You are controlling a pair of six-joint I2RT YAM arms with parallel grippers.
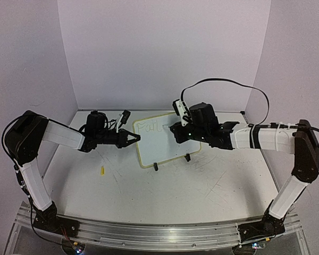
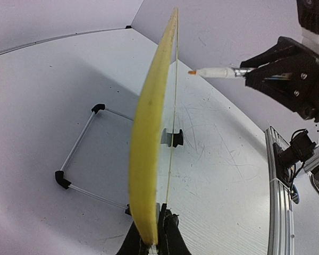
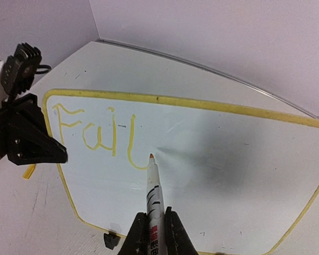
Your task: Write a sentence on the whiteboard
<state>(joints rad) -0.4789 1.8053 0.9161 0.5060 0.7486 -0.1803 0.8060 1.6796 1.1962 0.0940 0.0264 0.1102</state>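
Note:
The whiteboard, white with a thin yellow rim, stands tilted at the back middle of the table. In the right wrist view the whiteboard carries yellow letters reading "Fal" and a curved stroke. My left gripper is shut on the board's left edge. Edge-on in the left wrist view, the whiteboard runs up from that gripper. My right gripper is shut on a white marker, whose orange tip is near the end of the last stroke. The marker also shows in the left wrist view.
A small yellow piece lies on the table left of the board. Black clip feet hold the board's lower edge, and a wire stand props it from behind. White walls enclose the back and sides; a metal rail runs along the near edge.

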